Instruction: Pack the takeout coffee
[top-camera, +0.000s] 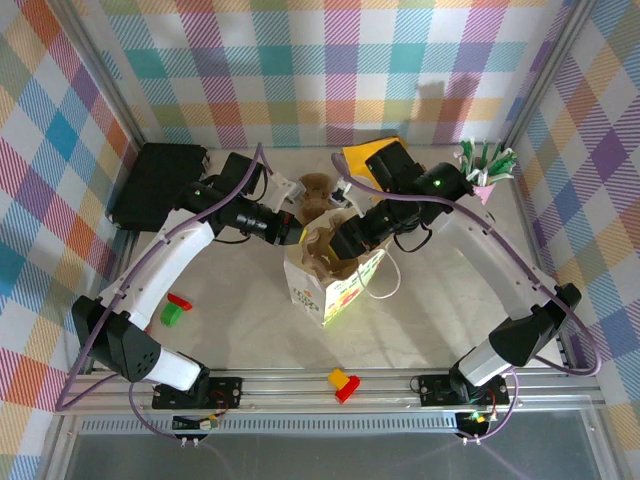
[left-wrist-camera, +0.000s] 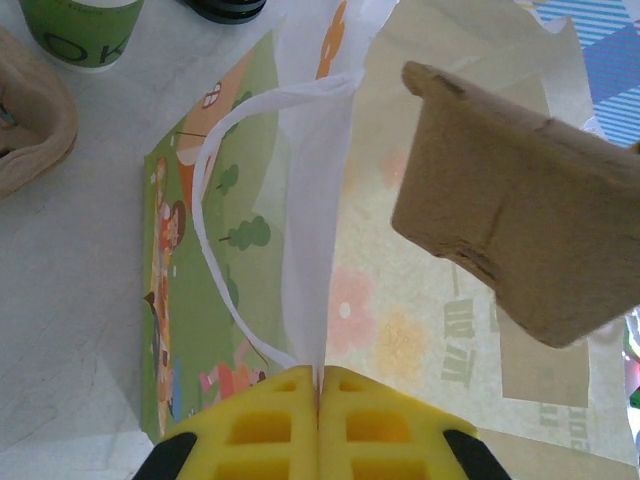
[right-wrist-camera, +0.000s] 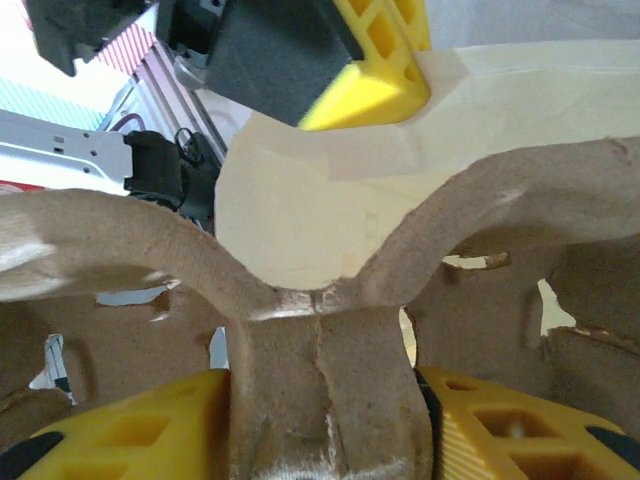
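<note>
- The table is a pale, stone-like surface. Checked cloth walls in many colours close it on three sides, and a metal rail runs along the near edge.
- Two white-and-black robot arms reach in from the near edge and meet over the middle.
- One black rectangular box lies at the far left corner.
- One white paper bag with printed cartoon pictures stands open in the middle of the table.
- The left gripper is clenched on the top edge of this bag, with the paper pinched between its yellow fingers.
- One brown moulded-pulp cup carrier hangs at the mouth of the bag. The right gripper grasps its middle stem from both sides.
- A second brown pulp piece lies on the table behind the bag.
- One yellow flat object lies at the back, partly under the right arm.
- One pink cup full of straws stands at the far right.
- One small green paper cup stands on the table outside the bag, near the second pulp piece. Its top is cut off by the picture edge, so I cannot tell about a lid.
- One round black object is just beside this cup.
- There are two pairs of small blocks: green with red on the left, and yellow with red on the rail.
</note>
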